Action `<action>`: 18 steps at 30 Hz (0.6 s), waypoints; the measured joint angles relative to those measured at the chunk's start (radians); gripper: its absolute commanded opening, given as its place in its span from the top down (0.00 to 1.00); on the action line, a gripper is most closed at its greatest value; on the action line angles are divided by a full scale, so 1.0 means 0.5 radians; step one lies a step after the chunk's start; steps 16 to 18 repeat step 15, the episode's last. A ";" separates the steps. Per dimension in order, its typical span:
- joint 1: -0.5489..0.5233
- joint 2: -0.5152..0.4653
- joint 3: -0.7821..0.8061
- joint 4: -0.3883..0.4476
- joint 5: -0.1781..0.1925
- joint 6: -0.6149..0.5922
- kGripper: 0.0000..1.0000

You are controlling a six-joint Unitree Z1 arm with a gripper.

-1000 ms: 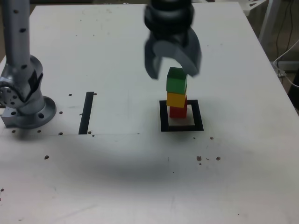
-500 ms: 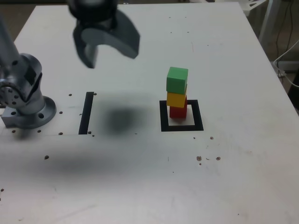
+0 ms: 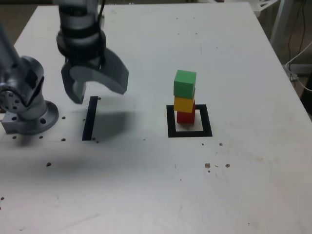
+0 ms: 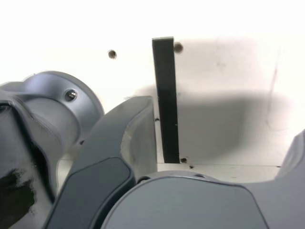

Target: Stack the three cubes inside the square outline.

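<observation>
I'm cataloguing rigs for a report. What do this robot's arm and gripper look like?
The arm is matte silver-grey, built of ribbed cylindrical segments with darker joint bands and a thin dark cable behind it. Its gripper has two broad, curved grey jaws. A round silver base with bolt holes sits on the white table.

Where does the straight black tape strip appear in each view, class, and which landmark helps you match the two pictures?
Exterior view: the black tape strip lies on the table, left of centre, just below the open gripper.
Wrist view: it runs lengthwise through the picture's middle, between the jaws.
Shared landmark: the arm's round grey base beside the strip.
</observation>
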 measured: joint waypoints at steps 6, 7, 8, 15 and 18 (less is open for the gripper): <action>0.000 0.009 0.119 -0.089 -0.037 -0.001 0.01; 0.000 0.010 0.130 -0.101 -0.042 -0.002 0.01; 0.000 0.011 0.137 -0.114 -0.046 -0.002 0.01; 0.000 0.021 0.152 -0.140 -0.053 -0.002 0.01; 0.000 0.021 0.152 -0.140 -0.053 -0.002 0.01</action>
